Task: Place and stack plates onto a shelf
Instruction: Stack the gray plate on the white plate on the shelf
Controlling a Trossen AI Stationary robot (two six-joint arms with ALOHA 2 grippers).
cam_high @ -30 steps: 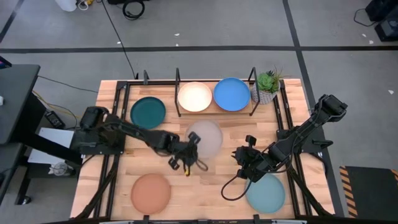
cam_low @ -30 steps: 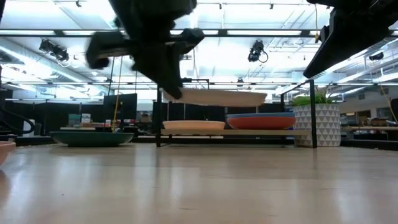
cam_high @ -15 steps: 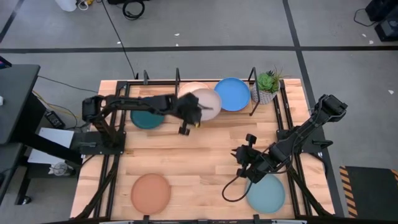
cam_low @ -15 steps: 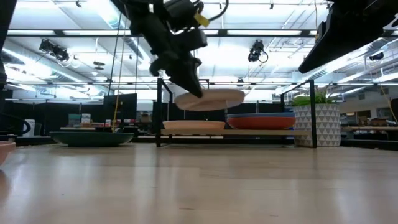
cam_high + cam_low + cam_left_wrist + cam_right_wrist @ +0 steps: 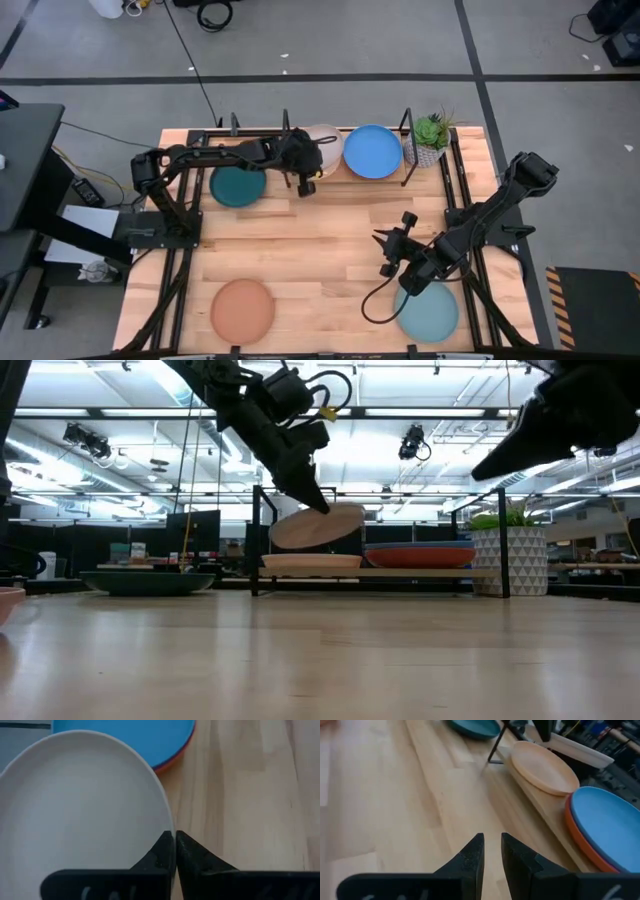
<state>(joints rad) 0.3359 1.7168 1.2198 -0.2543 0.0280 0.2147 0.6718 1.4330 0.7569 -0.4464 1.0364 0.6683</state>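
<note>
I have the left gripper [image 5: 304,172] over the shelf [image 5: 345,178], its jaws pinched tight on the rim of the grey plate [image 5: 324,146]. The low view shows that plate [image 5: 317,525] tilted, hanging just above the cream plate [image 5: 311,562] already on the shelf's left half. The blue plate [image 5: 373,151] sits on the orange one [image 5: 420,557] on the right half. So I judge this the placing step. Next I need to level the grey plate, lower it squarely onto the cream one, then release. My right gripper [image 5: 392,254] waits near the aqua plate [image 5: 428,310], jaws nearly closed on nothing. The teal plate [image 5: 238,185] and terracotta plate [image 5: 243,309] remain on the bench [image 5: 330,240].
</note>
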